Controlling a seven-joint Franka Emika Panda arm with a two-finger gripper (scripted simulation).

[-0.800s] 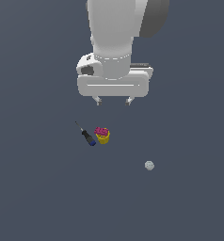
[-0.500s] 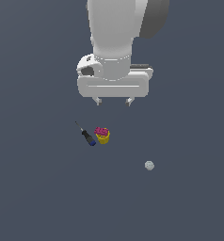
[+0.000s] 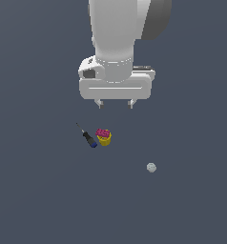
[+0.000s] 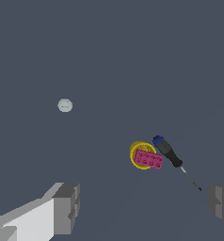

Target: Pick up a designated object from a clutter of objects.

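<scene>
Nothing shifts since before; gripper hangs above the clutter, jaws wide apart, empty. Yellow mug sits on the bench, magenta block resting across its rim, screwdriver just beside. Grey ball lies well apart.

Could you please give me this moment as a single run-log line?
phase: approach | gripper: open, above clutter | yellow mug: ungrasped, magenta block on it | screwdriver: beside mug
</scene>
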